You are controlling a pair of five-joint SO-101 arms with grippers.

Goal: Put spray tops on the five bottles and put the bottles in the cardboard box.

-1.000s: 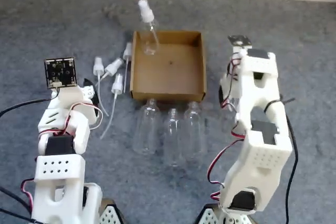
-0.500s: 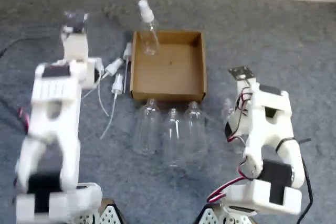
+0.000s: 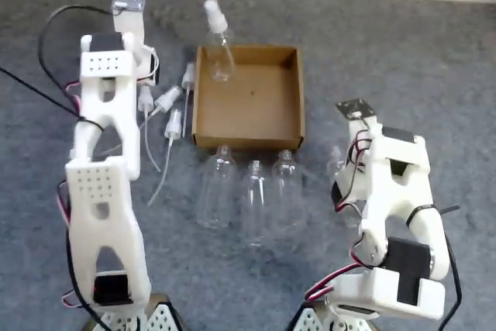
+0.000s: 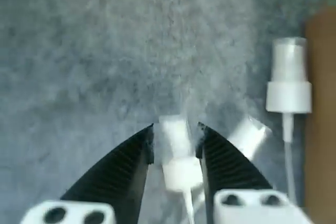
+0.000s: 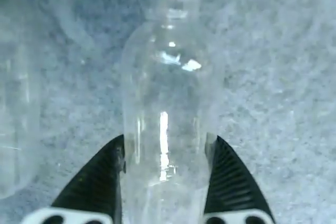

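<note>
On grey carpet (image 3: 403, 36), my left gripper (image 4: 175, 128) pinches one top (image 4: 178, 169) of four loose; my right gripper (image 5: 166, 141) clasps one bottle (image 5: 165, 87) of five, near one box (image 3: 248, 143).

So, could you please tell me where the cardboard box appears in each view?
High view: cardboard box, mid-table, open side up.
Left wrist view: its brown wall runs alongside a spray top.
Right wrist view: faces the bottle gripped by the right end effector instead.
Shared landmark: that spray top, lying along the box wall on the left arm's side.
</note>
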